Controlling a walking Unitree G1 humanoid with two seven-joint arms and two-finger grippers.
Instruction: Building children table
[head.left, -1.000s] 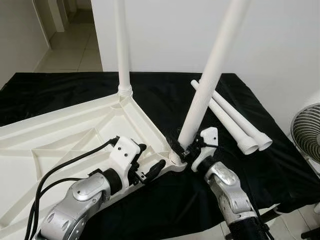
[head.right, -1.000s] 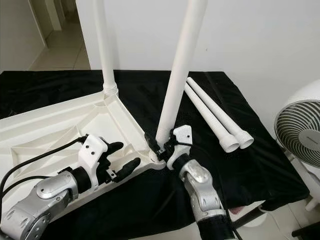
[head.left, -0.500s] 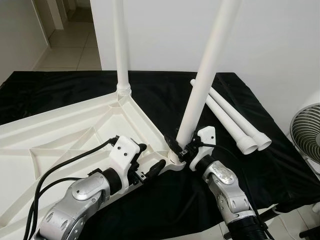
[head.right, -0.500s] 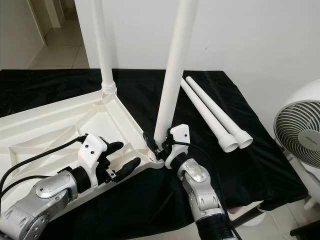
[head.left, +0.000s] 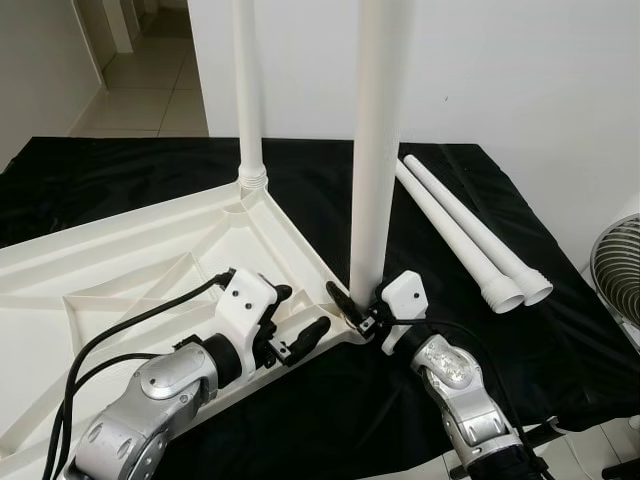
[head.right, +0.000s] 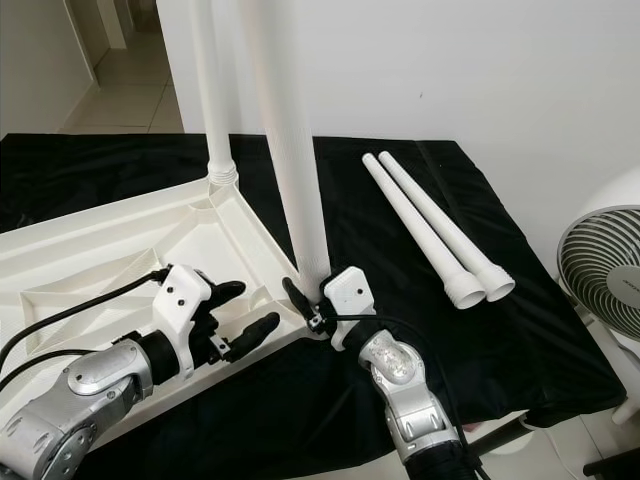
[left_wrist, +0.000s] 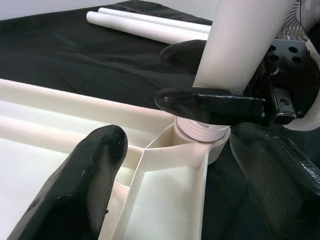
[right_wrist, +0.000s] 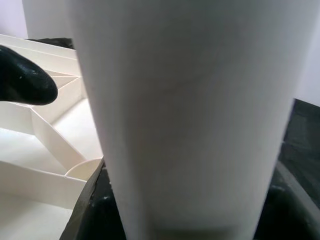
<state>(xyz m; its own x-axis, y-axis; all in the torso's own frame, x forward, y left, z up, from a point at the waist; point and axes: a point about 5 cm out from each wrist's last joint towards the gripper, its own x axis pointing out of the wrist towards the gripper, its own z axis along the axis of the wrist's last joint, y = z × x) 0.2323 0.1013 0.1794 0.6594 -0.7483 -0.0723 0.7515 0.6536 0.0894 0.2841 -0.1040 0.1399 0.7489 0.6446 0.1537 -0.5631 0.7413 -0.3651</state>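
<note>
The white tabletop (head.left: 130, 270) lies upside down on a black cloth. One white leg (head.left: 248, 100) stands in its far corner socket. A second leg (head.left: 375, 150) stands upright over the near corner socket (left_wrist: 200, 131). My right gripper (head.left: 362, 308) is shut on the base of that leg, which looms close in the right wrist view (right_wrist: 190, 115). My left gripper (head.left: 298, 318) is open just left of that corner, its two fingers (left_wrist: 85, 185) on either side of the tabletop's rim. Two loose legs (head.left: 470, 240) lie side by side on the cloth to the right.
The black cloth (head.left: 520, 340) covers a low surface that ends near the right and front. A white fan (head.right: 610, 270) stands on the floor at the right. A white wall rises behind, with a tiled hallway (head.left: 150, 100) at the back left.
The leg in my right gripper has swung from leaning right to standing upright over the near corner. My right gripper shifted slightly left with it. My left gripper stayed put.
</note>
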